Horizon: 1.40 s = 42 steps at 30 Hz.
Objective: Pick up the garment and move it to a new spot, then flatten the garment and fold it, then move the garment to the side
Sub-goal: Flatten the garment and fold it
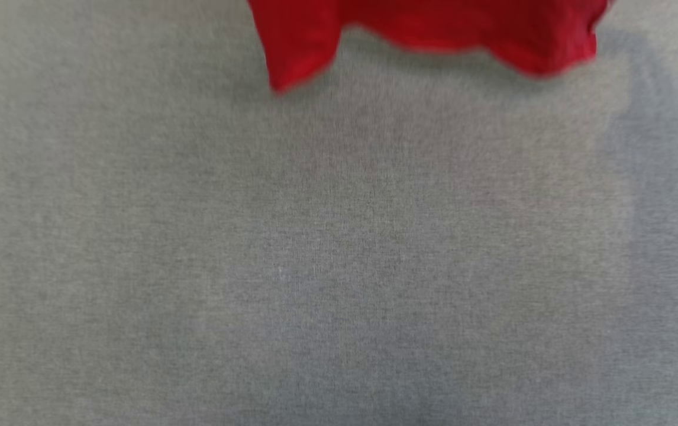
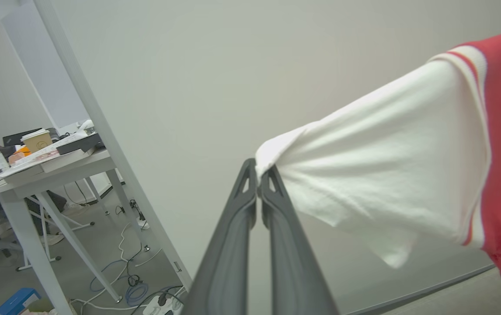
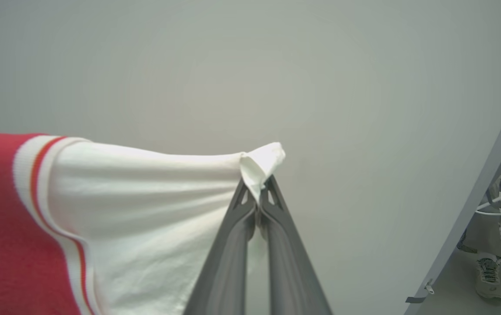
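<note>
The garment is a red jersey with white sleeves and red-and-white striped trim. In the head view its red lower hem (image 1: 428,26) hangs at the top edge above the grey table (image 1: 315,248). My left gripper (image 2: 258,175) is shut on the edge of one white sleeve (image 2: 386,175), which stretches off to the right toward the red body. My right gripper (image 3: 257,186) is shut on the edge of the other white sleeve (image 3: 145,210), with a small flap of cloth folded over its tips. The jersey's lettering is hidden.
A plain pale wall (image 2: 233,65) stands behind both sleeves. A cluttered white desk (image 2: 49,162) with a paper cup, and cables on the floor (image 2: 132,280), lie left in the left wrist view. A person's feet in sneakers (image 3: 491,271) show at the right wrist view's right edge.
</note>
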{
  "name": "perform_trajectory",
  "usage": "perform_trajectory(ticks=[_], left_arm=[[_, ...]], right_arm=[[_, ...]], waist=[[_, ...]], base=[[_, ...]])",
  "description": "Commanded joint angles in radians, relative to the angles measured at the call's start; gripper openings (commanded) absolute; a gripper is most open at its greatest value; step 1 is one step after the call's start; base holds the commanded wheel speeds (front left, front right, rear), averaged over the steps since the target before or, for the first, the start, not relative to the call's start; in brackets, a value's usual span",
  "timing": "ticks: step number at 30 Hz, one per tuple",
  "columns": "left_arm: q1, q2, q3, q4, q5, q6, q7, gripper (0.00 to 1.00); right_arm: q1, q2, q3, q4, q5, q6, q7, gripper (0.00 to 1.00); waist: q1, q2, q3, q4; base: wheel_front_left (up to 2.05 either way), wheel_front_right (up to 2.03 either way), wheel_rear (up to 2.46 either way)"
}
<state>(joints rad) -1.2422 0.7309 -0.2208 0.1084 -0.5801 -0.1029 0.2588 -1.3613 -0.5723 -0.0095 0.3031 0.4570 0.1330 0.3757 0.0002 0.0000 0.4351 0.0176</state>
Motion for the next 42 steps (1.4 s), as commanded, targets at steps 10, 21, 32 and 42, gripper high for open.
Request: perform_trajectory(ticks=[10, 21, 32, 42], left_arm=[[-0.364, -0.074, -0.079, 0.325, 0.089, -0.020, -0.164, 0.00], [-0.351, -0.161, -0.161, 0.543, 0.074, -0.026, -0.342, 0.00], [0.015, -0.244, -0.229, 0.645, -0.035, -0.028, -0.482, 0.00], [0.362, -0.277, -0.332, 0.638, -0.133, -0.028, -0.497, 0.00]], right_arm=[[-0.302, 0.045, 0.025, 0.281, -0.108, -0.002, -0.182, 0.00], [-0.264, 0.146, 0.034, 0.418, -0.065, -0.002, -0.344, 0.00], [0.077, 0.142, 0.141, 0.401, 0.132, -0.002, -0.357, 0.00], [0.492, 0.047, 0.285, 0.268, 0.322, -0.002, -0.287, 0.00]], waist=[[-0.0002, 0.0000, 0.253, 0.005], [-0.0002, 0.0000, 0.248, 0.010], [-0.0002, 0.0000, 0.102, 0.014], [-0.0002, 0.0000, -0.078, 0.022]], base=[[0.00, 0.00, 0.00], [0.00, 0.00, 0.00], [0.00, 0.00, 0.00], [0.00, 0.00, 0.00]])
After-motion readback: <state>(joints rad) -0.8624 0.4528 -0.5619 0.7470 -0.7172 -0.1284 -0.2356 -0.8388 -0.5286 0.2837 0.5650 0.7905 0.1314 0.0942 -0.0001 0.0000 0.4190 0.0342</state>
